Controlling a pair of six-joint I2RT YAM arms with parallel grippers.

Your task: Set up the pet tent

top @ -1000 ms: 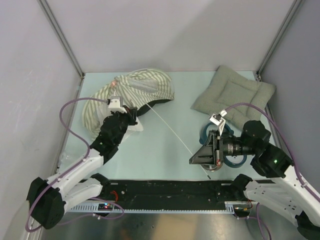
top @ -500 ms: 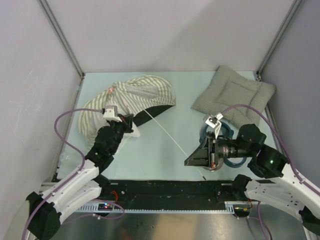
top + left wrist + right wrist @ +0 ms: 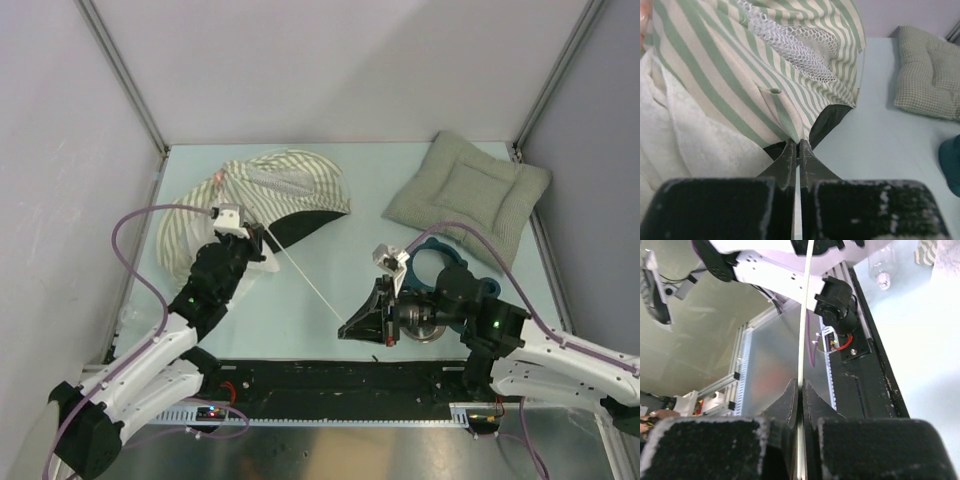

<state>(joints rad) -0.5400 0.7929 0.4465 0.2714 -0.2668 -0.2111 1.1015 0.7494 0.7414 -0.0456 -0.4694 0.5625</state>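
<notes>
The pet tent lies collapsed at the far left, olive-and-white striped, with a pink-red mark. In the left wrist view I see its mesh window and sheer white flap. My left gripper is shut on the tent's lower hem, at the dark opening. A thin white pole runs from that hem diagonally to my right gripper, which is shut on it low near the front rail. The pole passes straight between the right fingers.
A grey-green quilted cushion lies at the far right and also shows in the left wrist view. A teal ring-shaped object sits behind my right wrist. A black rail runs along the near edge.
My right gripper has moved left and slightly nearer with the pole in it. My left gripper shifted a little at the hem. The tent's front edge has lifted and spread slightly.
</notes>
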